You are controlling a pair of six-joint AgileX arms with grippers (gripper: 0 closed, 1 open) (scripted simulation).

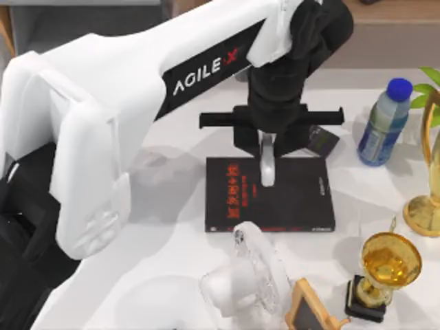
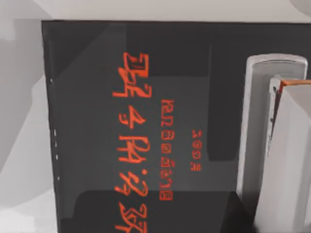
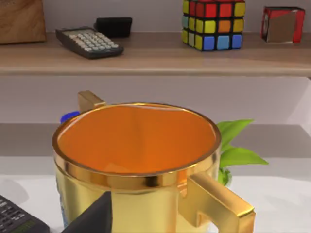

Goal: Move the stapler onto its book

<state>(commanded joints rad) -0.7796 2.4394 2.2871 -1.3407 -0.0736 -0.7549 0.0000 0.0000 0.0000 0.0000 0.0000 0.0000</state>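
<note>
Gripping the stapler [image 1: 267, 167], left tool [image 1: 267, 180] hovers over book [image 1: 289, 203] on white table [image 1: 172, 247].

My left arm reaches across, left gripper [image 1: 267, 159] pointing down, fingers closed.

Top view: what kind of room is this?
Probably a study or office desk, rendered: a flat black book with red lettering, a dark calculator on a wooden shelf, and shiny gold trophy cups.

Black book [image 1: 289, 203] with red lettering; pale grey-white stapler [image 1: 267, 165] held above it. At 2 o'clock, clear bottle [image 1: 382, 124] capped blue. At 4 o'clock, gold trophy [image 1: 390, 261]. At 6 o'clock, translucent white fan [image 1: 247, 282].
</note>
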